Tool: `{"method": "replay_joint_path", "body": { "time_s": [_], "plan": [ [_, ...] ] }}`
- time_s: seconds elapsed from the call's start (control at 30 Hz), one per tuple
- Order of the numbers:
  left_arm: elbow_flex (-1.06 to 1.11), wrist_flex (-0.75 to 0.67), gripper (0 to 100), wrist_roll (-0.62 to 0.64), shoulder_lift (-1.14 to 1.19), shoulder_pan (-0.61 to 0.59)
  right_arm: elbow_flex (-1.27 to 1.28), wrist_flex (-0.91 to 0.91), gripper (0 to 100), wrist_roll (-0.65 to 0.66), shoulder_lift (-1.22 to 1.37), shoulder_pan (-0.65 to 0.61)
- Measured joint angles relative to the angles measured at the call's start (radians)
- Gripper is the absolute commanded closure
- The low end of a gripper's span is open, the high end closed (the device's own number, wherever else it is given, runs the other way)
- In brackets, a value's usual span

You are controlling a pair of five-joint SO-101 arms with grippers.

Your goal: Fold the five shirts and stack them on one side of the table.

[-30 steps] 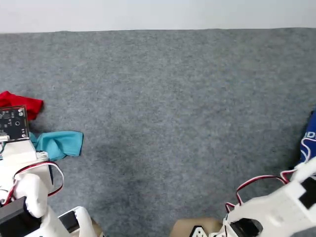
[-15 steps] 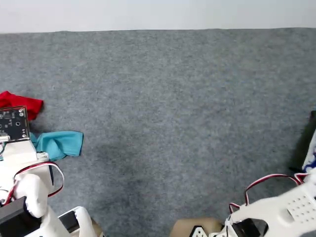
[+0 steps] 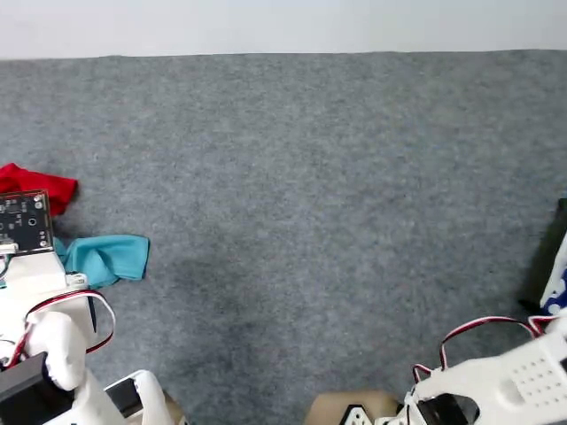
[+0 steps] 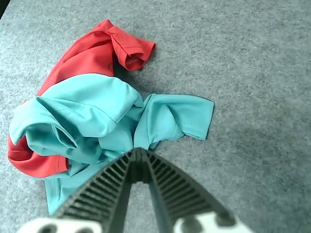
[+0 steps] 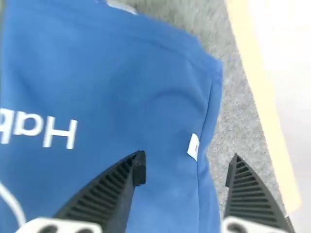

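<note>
A crumpled teal shirt (image 4: 102, 121) lies on top of a red shirt (image 4: 92, 53) on the grey mat; the same teal shirt (image 3: 104, 257) and red shirt (image 3: 40, 184) show at the table's left edge in the high view. My left gripper (image 4: 141, 158) hangs shut well above the table, holding nothing. A blue shirt with white print (image 5: 97, 97) lies flat under my right gripper (image 5: 187, 167), which stands open above it. A sliver of that blue shirt (image 3: 558, 283) peeks in at the right edge.
The grey mat (image 3: 310, 195) covers the table. The left arm (image 3: 44, 336) sits at the front left and the right arm (image 3: 505, 381) at the front right. A pale table edge (image 5: 257, 87) runs close beside the blue shirt.
The right arm swung further right and toward the table's edge, so less of the blue shirt shows in the high view. The left arm stayed still.
</note>
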Motion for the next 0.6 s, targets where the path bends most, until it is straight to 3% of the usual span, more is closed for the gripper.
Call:
{"method": "replay_joint_path", "body": {
  "time_s": [0.23,0.6],
  "plan": [
    [0.000,0.000,100,0.000,0.000,0.000,0.000,0.080,98.6,0.000,0.028,-0.086],
    [0.000,0.000,100,0.000,0.000,0.000,0.000,0.130,98.8,0.000,0.215,-0.153]
  ]
}}
